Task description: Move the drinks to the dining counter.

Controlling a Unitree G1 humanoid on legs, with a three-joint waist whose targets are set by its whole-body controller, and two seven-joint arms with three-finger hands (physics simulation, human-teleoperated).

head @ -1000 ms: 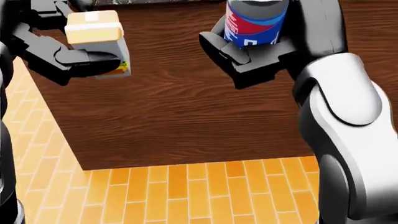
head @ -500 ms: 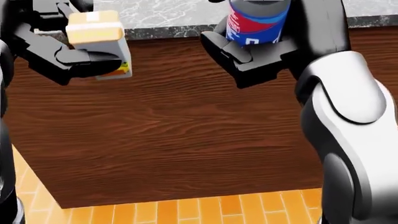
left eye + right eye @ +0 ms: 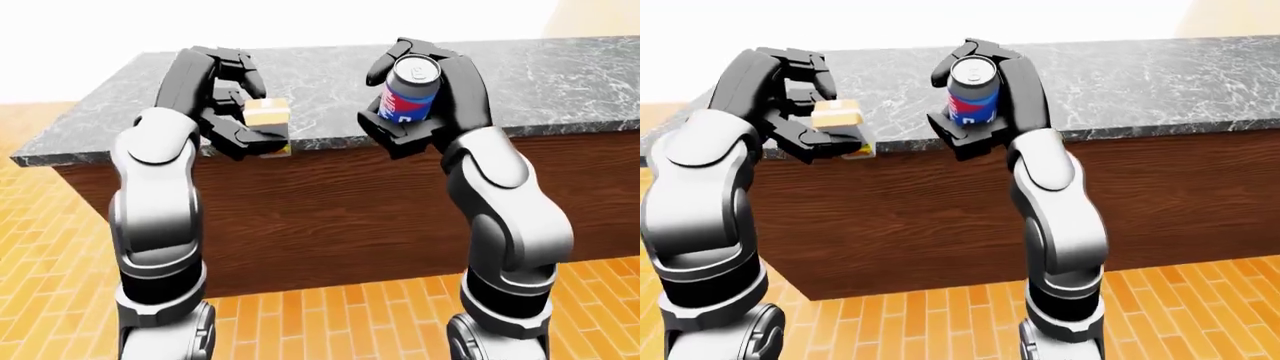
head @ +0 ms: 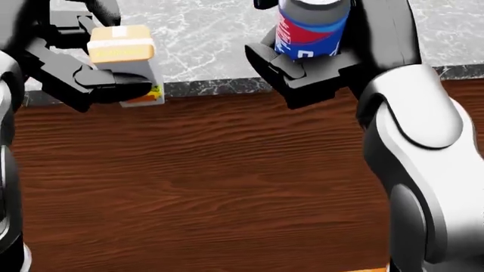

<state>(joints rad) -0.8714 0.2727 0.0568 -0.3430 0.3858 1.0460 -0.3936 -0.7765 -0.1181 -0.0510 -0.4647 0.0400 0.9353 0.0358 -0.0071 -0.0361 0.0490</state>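
Observation:
My left hand (image 3: 240, 124) is shut on a small carton (image 3: 267, 118) with a tan top and grey sides, held at the counter's edge. My right hand (image 3: 425, 97) is shut on a blue and red soda can (image 3: 408, 94), upright, silver lid up. Both drinks hover over the near edge of the dining counter (image 3: 560, 67), a light grey marble top on a dark wood body (image 3: 340, 217). In the head view the carton (image 4: 125, 59) sits at upper left and the can (image 4: 310, 28) at top centre, over the marble rim (image 4: 204, 86).
An orange brick-pattern floor (image 3: 320, 322) runs below and to the left of the counter. The counter's left end (image 3: 30, 154) shows at the left of the left-eye view. A pale wall lies behind the marble top.
The whole head view has shifted: the counter has slid down and closer, marble top now showing and the floor almost gone. The camera moved toward the counter. Both hands keep their grips.

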